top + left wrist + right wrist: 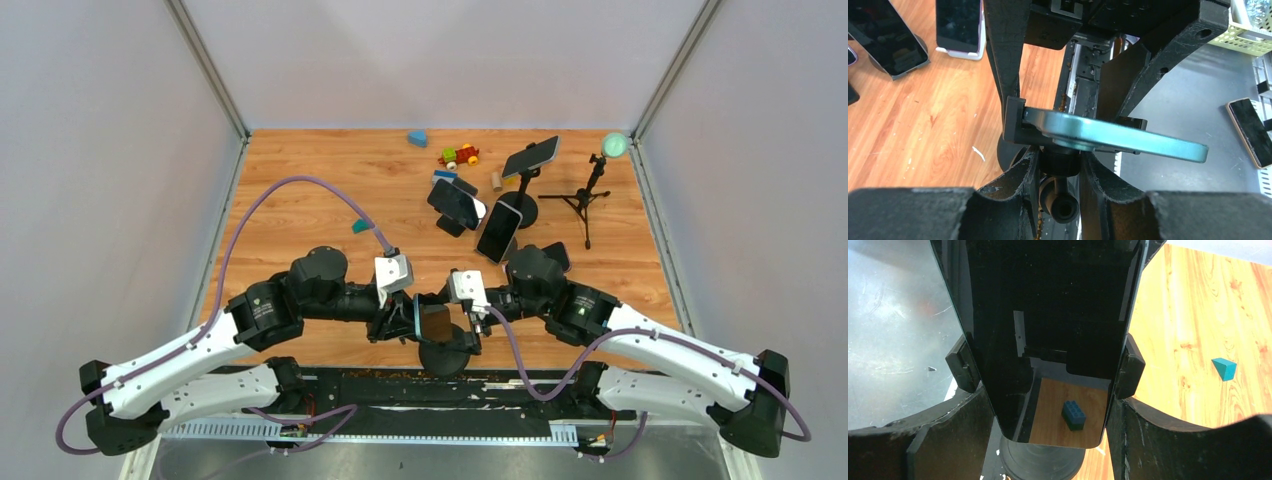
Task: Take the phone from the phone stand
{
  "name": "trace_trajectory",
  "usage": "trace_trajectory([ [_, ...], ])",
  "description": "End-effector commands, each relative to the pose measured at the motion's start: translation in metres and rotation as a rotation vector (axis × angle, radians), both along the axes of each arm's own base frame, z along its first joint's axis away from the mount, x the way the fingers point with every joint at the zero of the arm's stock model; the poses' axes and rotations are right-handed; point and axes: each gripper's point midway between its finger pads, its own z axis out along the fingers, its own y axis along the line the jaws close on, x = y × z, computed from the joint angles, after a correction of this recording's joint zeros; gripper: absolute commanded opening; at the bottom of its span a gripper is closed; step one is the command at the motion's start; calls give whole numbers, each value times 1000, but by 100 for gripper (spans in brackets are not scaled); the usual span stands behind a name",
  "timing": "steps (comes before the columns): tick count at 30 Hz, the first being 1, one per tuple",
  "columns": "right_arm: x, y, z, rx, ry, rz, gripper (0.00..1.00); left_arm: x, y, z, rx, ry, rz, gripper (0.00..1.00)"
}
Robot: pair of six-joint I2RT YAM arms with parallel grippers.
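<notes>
The phone (436,325) is held by my right gripper at a black phone stand (445,358) at the table's near edge, between both arms. In the left wrist view the phone shows as a teal edge (1118,137) between my right gripper's fingers (1015,120). My left gripper (1060,165) is shut on the stand's neck knob just under the phone. In the right wrist view the phone's glossy black screen (1048,340) faces the camera, held by my right gripper's fingers. My right gripper (1050,412) is closed on the phone's two long edges near its lower end.
Three more phones on stands (457,203) (498,231) (531,156) stand at the back right, beside a small tripod with a green ball (590,195). Toy blocks (460,155) (417,138) lie at the back and a teal block (361,226) mid-table. The metal front ledge (400,400) runs just in front of the stand.
</notes>
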Motion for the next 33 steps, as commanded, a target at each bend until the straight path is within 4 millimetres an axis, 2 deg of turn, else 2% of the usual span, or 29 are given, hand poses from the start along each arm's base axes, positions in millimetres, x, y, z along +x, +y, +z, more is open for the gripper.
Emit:
trace_trajectory([
  [1, -2, 21, 48, 216, -122, 6, 0, 44, -21, 113, -417, -182, 175, 0],
  [6, 8, 25, 47, 212, -125, -49, 0, 42, -22, 118, -451, -183, 168, 0],
  [9, 11, 32, 44, 184, -128, -36, 0, 35, -29, 115, -444, -169, 112, 0],
  [13, 17, 37, 42, 161, -151, -39, 0, 37, -31, 111, -434, -163, 112, 0],
  [17, 24, 36, 44, 162, -163, -80, 0, 44, -22, 109, -439, -174, 178, 0],
  [26, 20, 30, 43, 175, -170, -93, 0, 61, -4, 111, -467, -186, 319, 0],
  [33, 20, 28, 41, 184, -177, -103, 0, 66, 3, 110, -462, -191, 364, 0],
])
